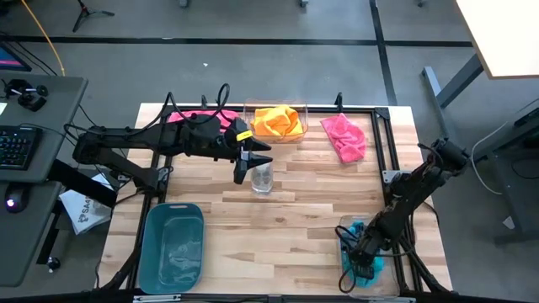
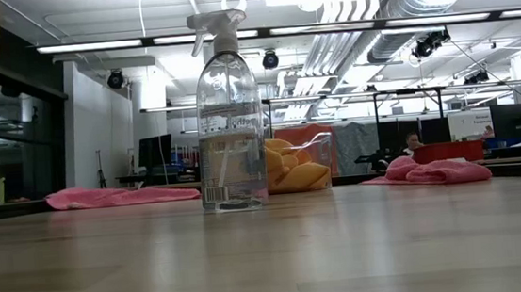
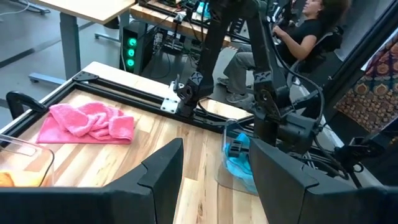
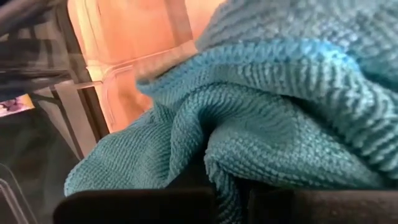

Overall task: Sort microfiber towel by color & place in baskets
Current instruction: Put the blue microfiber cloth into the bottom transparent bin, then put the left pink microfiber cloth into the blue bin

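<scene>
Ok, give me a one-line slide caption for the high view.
Left gripper open above the spray bottle; right gripper shut in a clear basket holding a teal towel; pink towels unsorted.

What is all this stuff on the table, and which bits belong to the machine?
Pink towels: two, pink; one at the far left edge, one far right.
Orange towel: one, orange; in the clear basket at the far middle.
Teal towel: one, teal; in the clear basket at the near right corner.
Teal basket: one, teal; near left.
Spray bottle: one, clear; table's middle.
Person: one, seated beyond the table.
Left pincer: open, beside the bottle.
Right pincer: shut, down in the near right basket on the teal towel.
</scene>
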### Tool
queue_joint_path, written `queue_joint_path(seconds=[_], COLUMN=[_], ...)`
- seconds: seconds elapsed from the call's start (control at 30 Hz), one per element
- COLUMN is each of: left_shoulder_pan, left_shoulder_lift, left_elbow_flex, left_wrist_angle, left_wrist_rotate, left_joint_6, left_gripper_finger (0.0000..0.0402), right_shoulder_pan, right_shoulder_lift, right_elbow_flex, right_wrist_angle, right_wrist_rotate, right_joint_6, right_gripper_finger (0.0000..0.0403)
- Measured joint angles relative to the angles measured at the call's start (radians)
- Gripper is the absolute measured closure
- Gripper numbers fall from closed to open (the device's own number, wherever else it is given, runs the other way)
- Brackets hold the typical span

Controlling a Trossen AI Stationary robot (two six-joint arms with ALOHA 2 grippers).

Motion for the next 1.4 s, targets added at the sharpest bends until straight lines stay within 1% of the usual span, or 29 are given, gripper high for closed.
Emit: queue_joint_path(seconds=[0.1, 0.2, 0.3, 0.4, 0.53, 0.7, 0.83, 0.93, 1.07, 1.2, 1.3, 1.4], left_shoulder_pan=[0.005, 0.006, 0.006, 0.006, 0.006, 0.006, 0.006, 0.006, 0.006, 0.006, 0.014, 0.033], left_shoulder_lift=[0.0, 0.0, 0.0, 0.0, 0.0, 0.0, 0.0, 0.0, -0.007, -0.032, -0.072, -0.121], left_elbow_flex=[0.0, 0.0, 0.0, 0.0, 0.0, 0.0, 0.0, 0.0, 0.0, 0.0, 0.0, 0.0], left_wrist_angle=[0.001, 0.001, 0.002, 0.001, 0.001, 0.001, 0.001, 0.001, -0.001, -0.044, -0.12, -0.238], left_wrist_rotate=[-0.003, -0.003, -0.003, -0.003, -0.003, -0.002, -0.002, -0.002, 0.003, 0.003, 0.0, -0.061], left_joint_6=[0.0, -0.001, 0.0, 0.01, 0.031, 0.032, 0.033, 0.033, 0.034, 0.034, 0.028, -0.042], left_gripper_finger=[0.0229, 0.0229, 0.0229, 0.0229, 0.0229, 0.0229, 0.0229, 0.0229, 0.0229, 0.0229, 0.0229, 0.0229], right_shoulder_pan=[0.0, 0.0, 0.0, 0.001, 0.011, 0.029, 0.029, 0.029, 0.029, 0.02, 0.012, -0.011], right_shoulder_lift=[0.016, 0.006, -0.019, -0.036, -0.048, -0.049, -0.05, -0.051, -0.052, -0.052, -0.052, -0.052], right_elbow_flex=[0.001, -0.002, 0.007, 0.041, 0.122, 0.258, 0.393, 0.491, 0.583, 0.637, 0.665, 0.693], right_wrist_angle=[0.007, 0.008, -0.013, -0.073, -0.17, -0.367, -0.534, -0.619, -0.685, -0.716, -0.721, -0.719], right_wrist_rotate=[-0.005, -0.005, -0.004, -0.009, -0.02, -0.033, -0.036, -0.024, 0.028, 0.049, 0.173, 0.326], right_joint_6=[-0.004, 0.002, 0.022, 0.017, -0.027, -0.105, -0.133, -0.162, -0.161, -0.162, -0.162, -0.182], right_gripper_finger=[0.0403, 0.0401, 0.0382, 0.0342, 0.0276, 0.0204, 0.0165, 0.0148, 0.0141, 0.0141, 0.014, 0.014])
